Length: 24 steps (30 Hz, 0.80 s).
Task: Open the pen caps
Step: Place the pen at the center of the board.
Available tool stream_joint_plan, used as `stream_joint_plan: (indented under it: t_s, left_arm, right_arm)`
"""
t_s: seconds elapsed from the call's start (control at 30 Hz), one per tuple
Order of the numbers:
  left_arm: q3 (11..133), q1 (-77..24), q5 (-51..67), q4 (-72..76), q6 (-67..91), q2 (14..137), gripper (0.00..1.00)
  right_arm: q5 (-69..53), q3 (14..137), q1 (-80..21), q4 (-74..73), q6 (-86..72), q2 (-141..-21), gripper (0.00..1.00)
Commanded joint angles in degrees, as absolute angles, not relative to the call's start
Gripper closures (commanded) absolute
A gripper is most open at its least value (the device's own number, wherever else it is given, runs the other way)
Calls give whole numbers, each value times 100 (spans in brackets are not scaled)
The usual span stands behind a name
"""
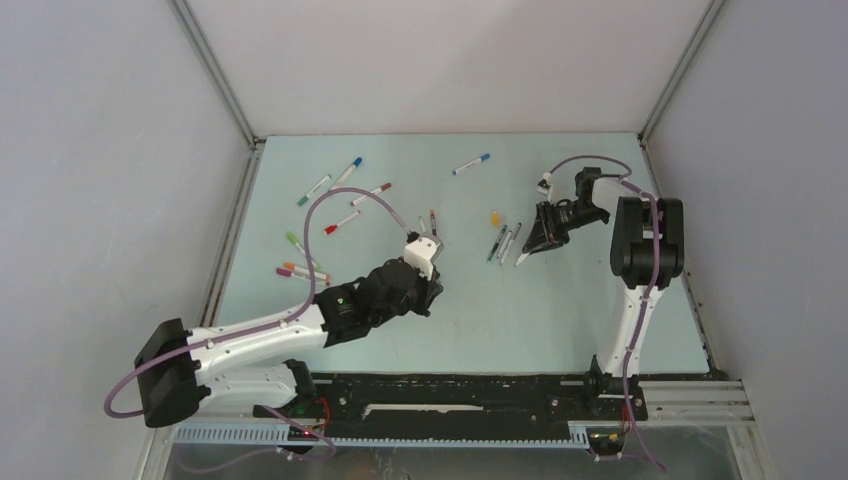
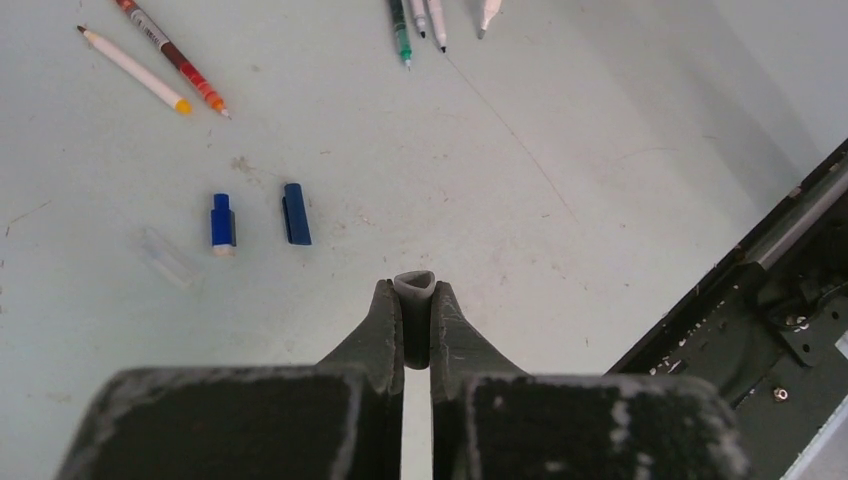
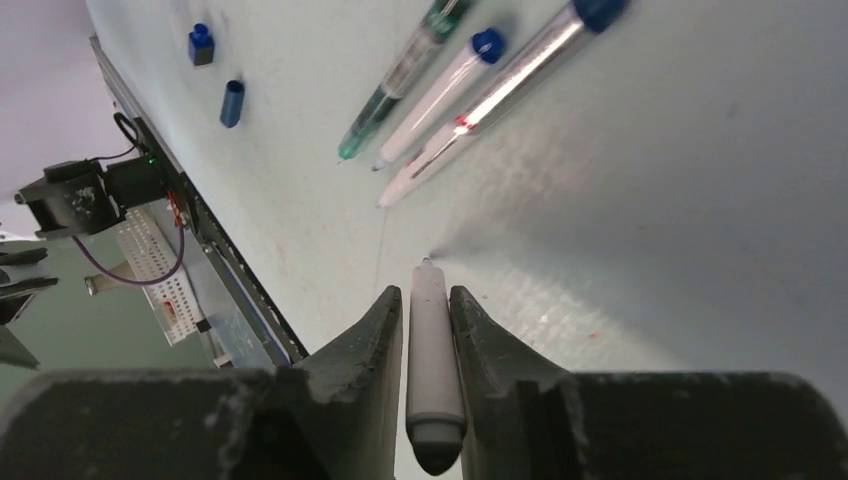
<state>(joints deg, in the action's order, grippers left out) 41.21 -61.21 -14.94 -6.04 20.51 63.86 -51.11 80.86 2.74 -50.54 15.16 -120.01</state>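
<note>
- Left of the left end effector (image 2: 413,296), several pens (image 1: 347,173) lie with caps on, so most of the job remains.
- That end effector is clamped on a grey cap (image 2: 414,280), and two blue caps (image 2: 222,222) lie loose just beside it.
- Right of it, three bare pens (image 1: 505,243) lie near an orange cap (image 1: 494,216). The right end effector (image 3: 428,297) grips a bare grey barrel (image 3: 433,370).
- No writing is legible.

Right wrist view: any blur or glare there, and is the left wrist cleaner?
Right wrist view: the three pens at the top are soft, one with a glare streak; the held pen is sharp. Left wrist view: evenly lit, two blue caps crisp, a clear cap nearly lost against the table.
</note>
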Motion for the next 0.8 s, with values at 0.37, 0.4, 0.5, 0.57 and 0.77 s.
stream_joint_plan:
  t_s: [0.37,0.4,0.5,0.57,0.77]
  left_arm:
    - [4036,-6038,-1618,-281,2289,6560,100]
    - [4061,-6038,-1610,-288,2294,6591,100]
    - [4133,-6017,-1693,-371,2342,6700,100]
    - [4212,-5976,-1764,-489,2425,6826,100]
    - [4787,-5933,-2146,-1050,2678,7465,100]
  right_arm:
    - [-5244,8629,505,-5173,1207,-12098,48]
    - [-5254,8597,514,-5174,1240,-12022,47]
    - [-5278,8448,556,-5231,1469,-11638,47]
    - [-5443,8303,594,-5399,1785,-11184,47]
    - [-5668,7497,388,-5927,3103,-9526,47]
